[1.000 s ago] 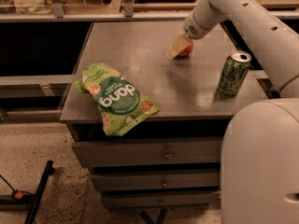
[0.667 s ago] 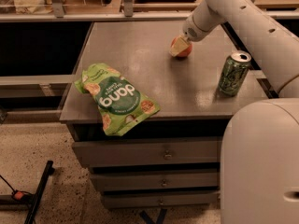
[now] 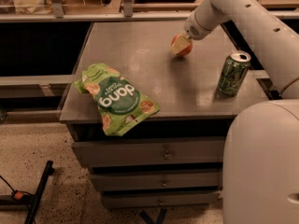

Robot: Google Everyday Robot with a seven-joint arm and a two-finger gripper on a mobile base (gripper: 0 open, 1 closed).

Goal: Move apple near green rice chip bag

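The apple is small and red-orange and sits at the far middle of the grey cabinet top. My gripper comes down from the upper right and is shut on the apple, with a pale finger against its left side. The apple is at or just above the surface. The green rice chip bag lies flat at the front left corner with "dang" lettering, partly over the front edge. It is well apart from the apple, to the apple's front left.
A green drink can stands upright at the right side of the top, to the apple's front right. My white arm and body fill the right side. Drawers are below. Shelving stands behind the cabinet.
The gripper has drawn in around the apple, which looks rounder and has stayed in almost the same spot. Bag and can have not moved.
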